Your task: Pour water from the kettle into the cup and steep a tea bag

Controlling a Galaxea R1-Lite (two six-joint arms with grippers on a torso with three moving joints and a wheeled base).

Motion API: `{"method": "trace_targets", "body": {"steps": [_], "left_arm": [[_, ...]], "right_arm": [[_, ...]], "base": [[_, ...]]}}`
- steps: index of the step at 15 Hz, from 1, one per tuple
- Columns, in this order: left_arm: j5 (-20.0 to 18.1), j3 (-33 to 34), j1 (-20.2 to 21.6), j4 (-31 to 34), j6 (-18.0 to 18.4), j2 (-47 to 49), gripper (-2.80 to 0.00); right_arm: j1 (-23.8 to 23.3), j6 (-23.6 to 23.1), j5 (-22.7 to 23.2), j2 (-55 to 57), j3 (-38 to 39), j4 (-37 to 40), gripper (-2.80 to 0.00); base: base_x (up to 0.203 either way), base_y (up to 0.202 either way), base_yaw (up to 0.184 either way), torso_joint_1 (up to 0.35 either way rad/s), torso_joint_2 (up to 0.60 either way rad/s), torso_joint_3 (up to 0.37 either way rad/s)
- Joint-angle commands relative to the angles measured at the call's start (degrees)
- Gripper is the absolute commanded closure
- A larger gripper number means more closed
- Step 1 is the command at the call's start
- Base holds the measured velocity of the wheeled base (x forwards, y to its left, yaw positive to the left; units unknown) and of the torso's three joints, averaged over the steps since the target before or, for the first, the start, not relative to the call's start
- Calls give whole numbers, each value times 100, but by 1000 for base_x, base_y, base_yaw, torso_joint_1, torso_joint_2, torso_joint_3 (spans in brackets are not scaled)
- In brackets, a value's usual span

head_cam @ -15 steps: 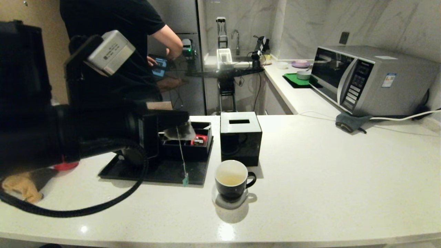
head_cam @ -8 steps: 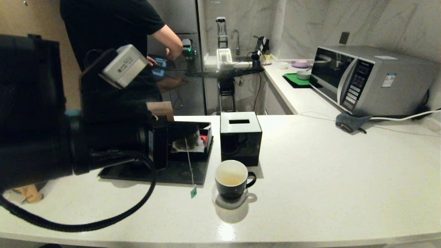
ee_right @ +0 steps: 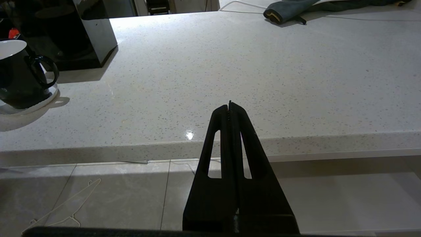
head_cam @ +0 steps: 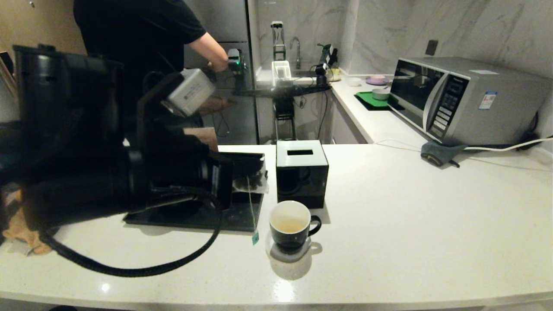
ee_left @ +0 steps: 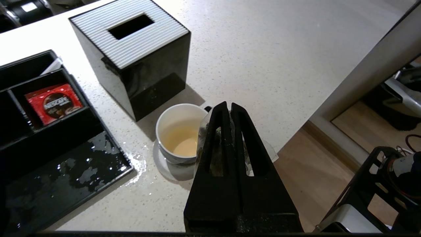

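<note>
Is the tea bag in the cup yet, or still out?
Out. The left gripper is shut on the tea bag, holding it in the air above the black tray, left of the cup; its string dangles free.

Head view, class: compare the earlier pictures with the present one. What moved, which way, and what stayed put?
The left gripper, its fingers shut on the tea bag, carried it rightward from over the black tray toward the cup; the dangling tag swung along. Nothing was released. The cup, the tissue box and the microwave stayed put.
</note>
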Motion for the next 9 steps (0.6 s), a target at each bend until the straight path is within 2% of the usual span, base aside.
{"method": "trace_targets", "body": {"steps": [1,6,9], "left_arm": [[-76,-113,-58,-4,2,219,0],[-130,-137,-227,5,185,345,0],[-420,-158,-227,14,195,373,0]], "right_arm": [[2,4,-3,7,-6,-2,0],[-6,3,0,7,2,-2,0],[0,4,0,7,2,-2,0]], "base": [[0,0,0,0,0,0],[0,0,0,0,0,0],[0,0,0,0,0,0]]}}
